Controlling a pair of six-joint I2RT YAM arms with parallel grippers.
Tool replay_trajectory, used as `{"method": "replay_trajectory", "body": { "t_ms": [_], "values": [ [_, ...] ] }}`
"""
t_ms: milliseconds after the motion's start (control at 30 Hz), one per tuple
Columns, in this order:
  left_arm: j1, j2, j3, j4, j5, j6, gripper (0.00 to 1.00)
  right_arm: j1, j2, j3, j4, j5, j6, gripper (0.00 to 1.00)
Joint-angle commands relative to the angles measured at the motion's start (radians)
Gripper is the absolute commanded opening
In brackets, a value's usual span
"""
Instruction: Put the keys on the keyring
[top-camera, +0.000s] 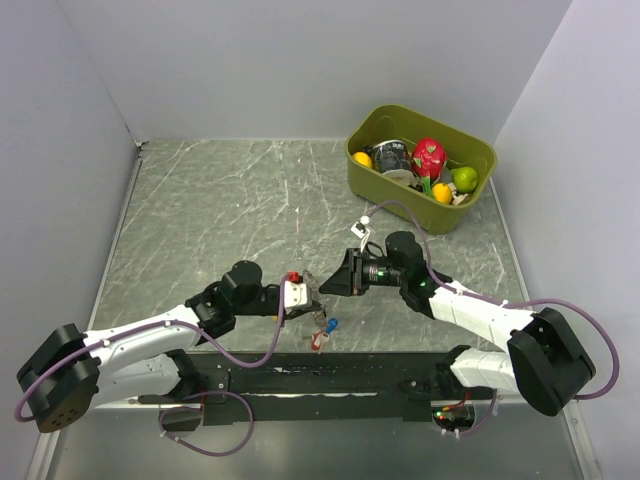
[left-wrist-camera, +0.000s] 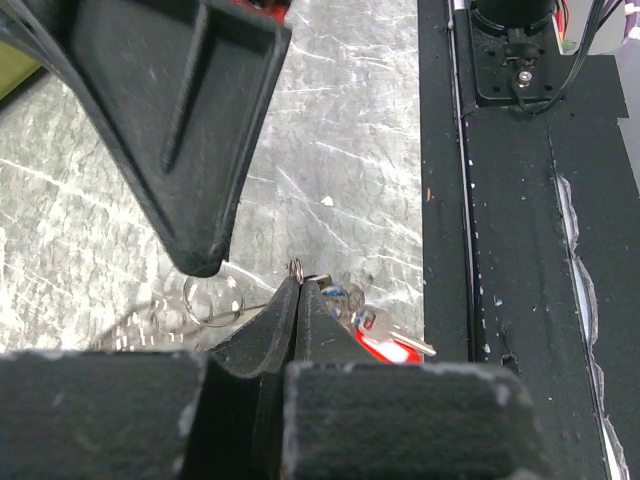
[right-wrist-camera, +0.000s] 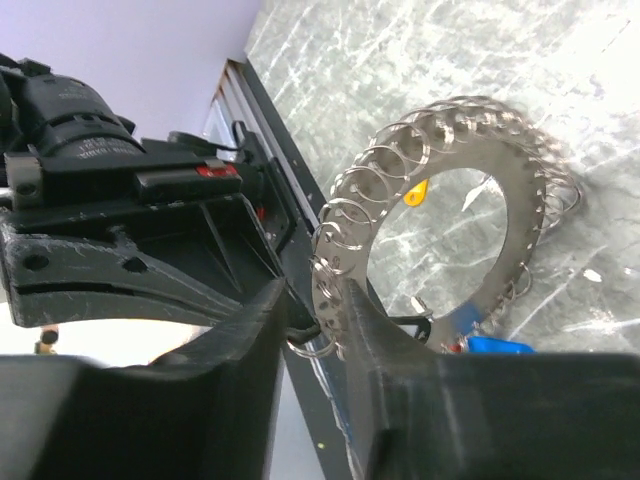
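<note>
— Where's the keyring (right-wrist-camera: 522, 205) just now?

— Up on edge between the two arms, off the worktop (top-camera: 220, 200) as far as I can judge. The right pincer (right-wrist-camera: 312, 322) is partly open by the rim. The left pincer (left-wrist-camera: 298, 288) is closed tight, nipping a small wire loop (left-wrist-camera: 296, 266) at the rim.

— And the keys?

— A red-capped key (left-wrist-camera: 385, 349) and a blue-capped key (right-wrist-camera: 495, 346) hang from it, close by the left pincer. A yellow cap (right-wrist-camera: 415, 192) shows through the ring's hole. The black one I can't spot.

— What worries you?

— Only the left arm's hold on one thin thing. An uneven pull or twist could slip the loop out of the left tips, or swing the ring round in their grip. The tips also sit nearly touching, so a nudge might knock them together and shake it all loose.
</note>
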Motion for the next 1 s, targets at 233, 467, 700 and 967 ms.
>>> {"method": "replay_trajectory", "body": {
  "t_ms": [233,467,700,967],
  "values": [
    [-0.006,0.004,0.027,-0.029,-0.005,0.025,0.01,-0.011,0.033,0.001,0.099,-0.019,0.030,0.56],
    [-0.009,0.010,0.038,-0.042,-0.004,0.032,0.01,-0.009,0.116,0.006,0.175,-0.077,0.064,0.61],
    [-0.010,0.016,0.041,-0.040,0.001,0.029,0.01,-0.006,0.166,0.015,0.243,-0.109,0.107,0.61],
    [-0.013,0.015,0.047,-0.051,-0.002,0.027,0.01,-0.006,0.192,0.026,0.287,-0.122,0.129,0.52]
  ]
}}
